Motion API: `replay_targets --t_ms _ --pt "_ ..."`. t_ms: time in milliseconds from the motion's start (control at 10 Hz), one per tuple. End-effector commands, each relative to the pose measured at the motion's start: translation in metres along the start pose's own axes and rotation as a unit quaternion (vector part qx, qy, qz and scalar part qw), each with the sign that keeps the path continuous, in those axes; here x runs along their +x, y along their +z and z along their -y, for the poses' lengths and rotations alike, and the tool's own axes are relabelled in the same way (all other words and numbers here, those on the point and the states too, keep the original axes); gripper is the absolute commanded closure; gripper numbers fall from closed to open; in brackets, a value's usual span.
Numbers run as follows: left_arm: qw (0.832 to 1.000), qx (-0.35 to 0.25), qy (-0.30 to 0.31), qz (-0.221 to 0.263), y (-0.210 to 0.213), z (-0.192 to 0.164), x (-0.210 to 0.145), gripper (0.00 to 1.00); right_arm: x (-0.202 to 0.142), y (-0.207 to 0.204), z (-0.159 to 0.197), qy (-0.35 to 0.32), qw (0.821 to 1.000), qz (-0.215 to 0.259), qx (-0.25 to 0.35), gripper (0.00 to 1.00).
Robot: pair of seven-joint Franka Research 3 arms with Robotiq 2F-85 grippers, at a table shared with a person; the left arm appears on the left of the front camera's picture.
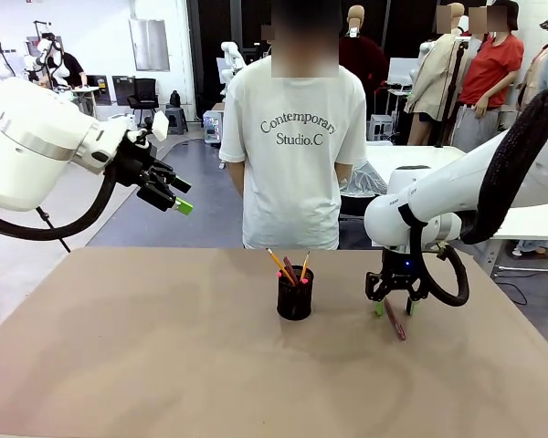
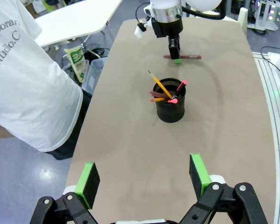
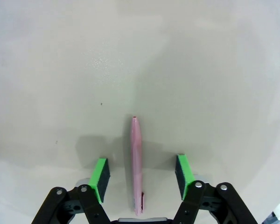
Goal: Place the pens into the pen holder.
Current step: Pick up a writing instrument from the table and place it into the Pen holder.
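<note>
Right tool [image 3: 141,183] straddles pen [image 3: 136,158].

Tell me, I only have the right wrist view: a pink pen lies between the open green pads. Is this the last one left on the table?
Observer: Yes. The front view shows only that pen on the table, under the right gripper.
Operator: Where is the holder?
Observer: The pen holder stands toward the robot's left of that gripper, with several pens in it.
Operator: And the left arm?
Observer: The left gripper is raised off the table, open, holding nothing.
</note>
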State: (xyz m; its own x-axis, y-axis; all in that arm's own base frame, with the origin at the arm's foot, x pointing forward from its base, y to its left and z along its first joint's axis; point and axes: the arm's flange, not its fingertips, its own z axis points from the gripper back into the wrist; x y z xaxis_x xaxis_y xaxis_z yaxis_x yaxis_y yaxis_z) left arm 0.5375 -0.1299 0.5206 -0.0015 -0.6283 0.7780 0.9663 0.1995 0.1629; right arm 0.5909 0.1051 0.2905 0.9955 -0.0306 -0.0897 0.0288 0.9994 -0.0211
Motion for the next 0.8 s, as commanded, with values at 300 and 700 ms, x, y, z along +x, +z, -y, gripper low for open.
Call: replay_targets --t_ms 300,700 --pt "1.0 -0.002 0.004 -0.003 0.0023 0.0007 0.0003 0.0 0.0023 -0.0038 -0.0043 0.0 1.0 0.014 -0.027 1.0" --pt "1.0 -0.002 0.004 -0.003 0.0023 0.0007 0.0003 0.0 0.0035 -0.0079 -0.0072 0.002 1.0 0.009 -0.025 1.0"
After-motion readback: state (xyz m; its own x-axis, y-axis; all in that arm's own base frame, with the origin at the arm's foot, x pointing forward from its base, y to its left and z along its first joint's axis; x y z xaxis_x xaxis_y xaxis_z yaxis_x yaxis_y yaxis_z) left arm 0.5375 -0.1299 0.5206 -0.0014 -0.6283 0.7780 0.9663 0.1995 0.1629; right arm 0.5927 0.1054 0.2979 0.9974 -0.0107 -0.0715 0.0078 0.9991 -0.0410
